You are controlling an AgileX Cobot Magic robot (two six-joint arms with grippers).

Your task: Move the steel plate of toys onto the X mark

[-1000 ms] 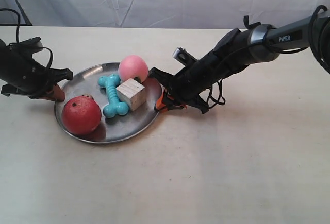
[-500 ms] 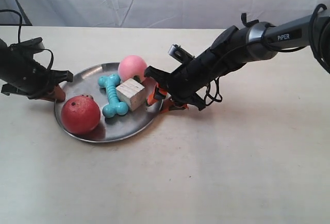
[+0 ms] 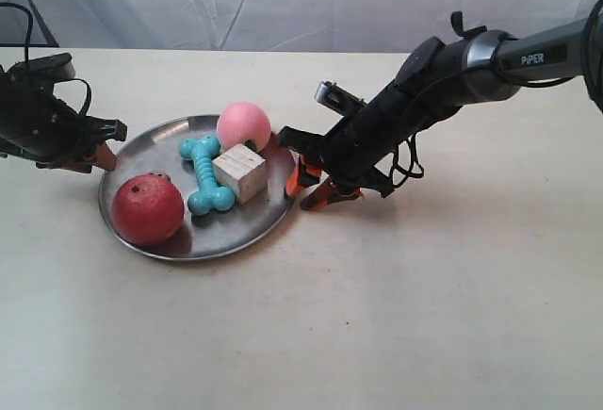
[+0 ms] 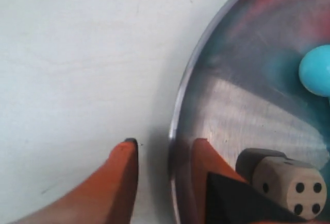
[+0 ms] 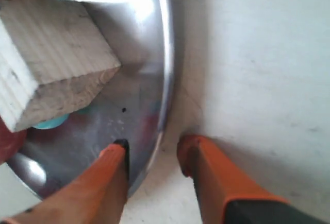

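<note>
1. Steel plate (image 3: pixel 155 142): rests on the counter (image 3: pixel 424 316) between both arms, carrying a red ball (image 3: pixel 148 208), pink ball (image 3: pixel 243 125), teal bone (image 3: pixel 204 174) and wooden cube (image 3: pixel 239 172).
2. Left gripper (image 4: pixel 166 144): fingers apart, straddling the plate rim beside a spotted die (image 4: pixel 291 185).
3. Right gripper (image 5: pixel 154 144): fingers apart, straddling the rim near the cube.

You have bright, even, diffuse light on the counter (image 3: pixel 396 316). Shadows just beside the steel plate (image 3: pixel 160 146) are soft and shallow. White glare streaks the steel plate's rim in the right wrist view. The left pincer (image 4: pixel 166 144), close to the steel plate, reads out of focus.
</note>
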